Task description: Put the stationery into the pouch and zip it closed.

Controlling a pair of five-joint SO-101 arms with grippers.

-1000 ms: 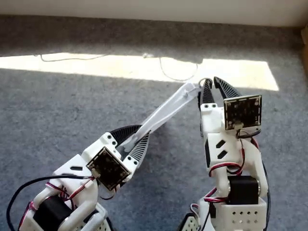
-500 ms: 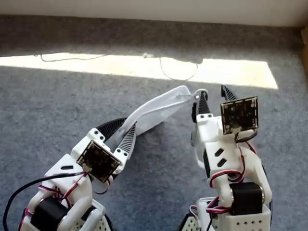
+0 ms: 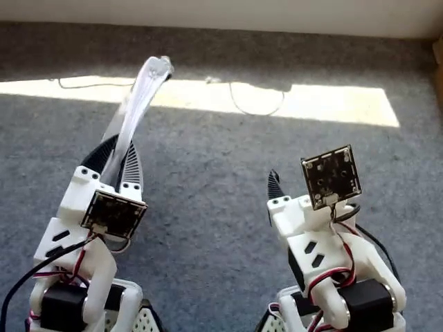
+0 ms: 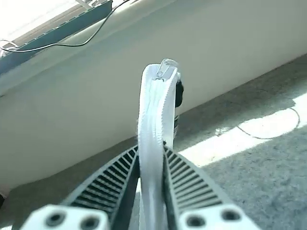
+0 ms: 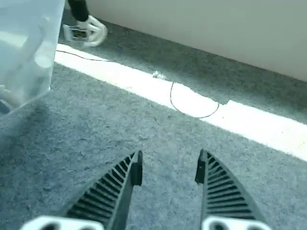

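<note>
Translucent plastic, up in the air: the pouch (image 3: 138,97) is held clear of the grey carpet (image 3: 208,173) by the left claw (image 4: 151,155). Its ribbed black fingers (image 4: 110,182) are clamped on the pouch's lower end, one on each side. From the high camera the pouch stands up out of that claw, leaning away from the arm toward the sunlit strip (image 3: 332,104) on the carpet. On the left wrist camera we're looking straight along its narrow edge, where the zip teeth run joined all the way up to the clear zip pull (image 4: 167,63) at the top end.

Over to the other side: the right claw (image 5: 169,167) has its fingers spread apart with bare carpet between them and nothing gripped. It hangs over the carpet, well apart from the pouch. From that wrist camera the pouch shows off to one side, with pale shapes visible through its wall, too blurred to name.

Beyond both arms, a thin cable (image 5: 192,103) loops across the sunlit strip, and a pale wall (image 5: 216,28) closes off the far end.
</note>
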